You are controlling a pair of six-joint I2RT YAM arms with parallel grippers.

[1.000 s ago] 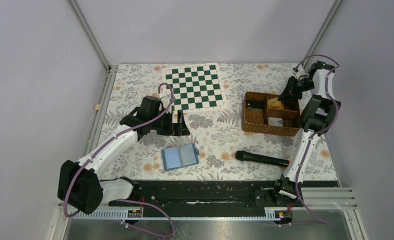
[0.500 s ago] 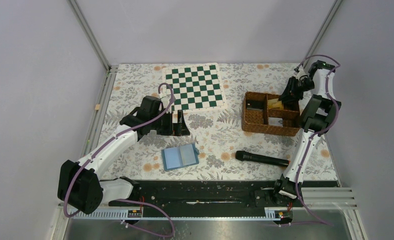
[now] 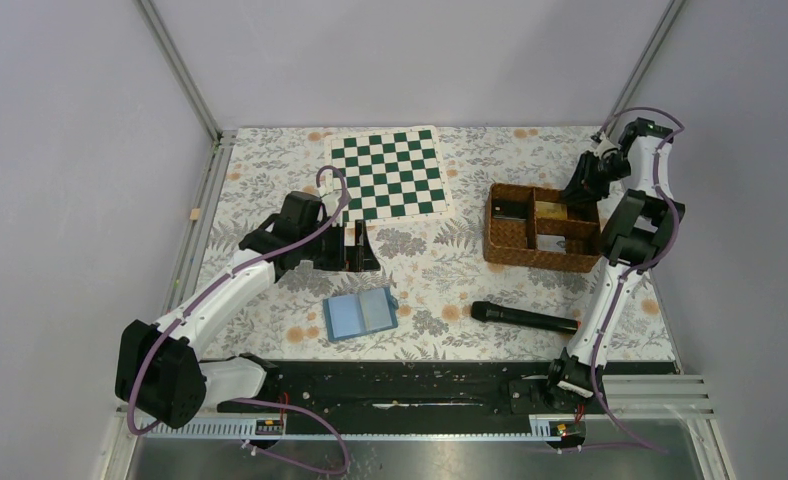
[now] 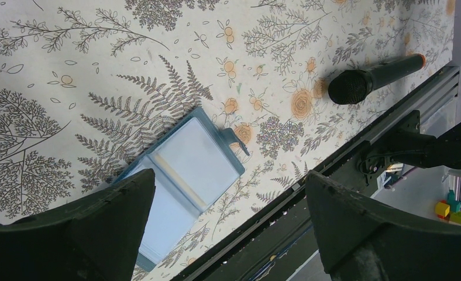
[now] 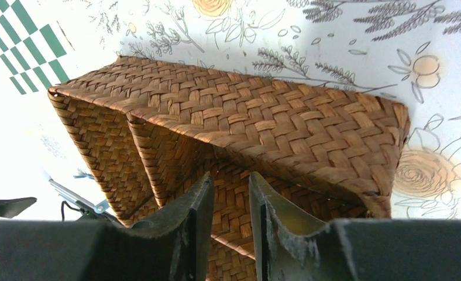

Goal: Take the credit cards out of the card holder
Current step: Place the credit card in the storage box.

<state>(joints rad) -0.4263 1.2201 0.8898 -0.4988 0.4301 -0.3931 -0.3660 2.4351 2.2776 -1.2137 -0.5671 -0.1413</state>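
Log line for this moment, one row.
left gripper open, beside card holder | right gripper parted, empty, over basket | credit card in basket

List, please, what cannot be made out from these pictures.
- Card holder, left wrist view: one leaf lies partly behind a finger of the left tool.
- Basket, right wrist view: its inside is hidden by its own walls and the right tool.
- Credit card in the basket, top view: too small to show any detail.
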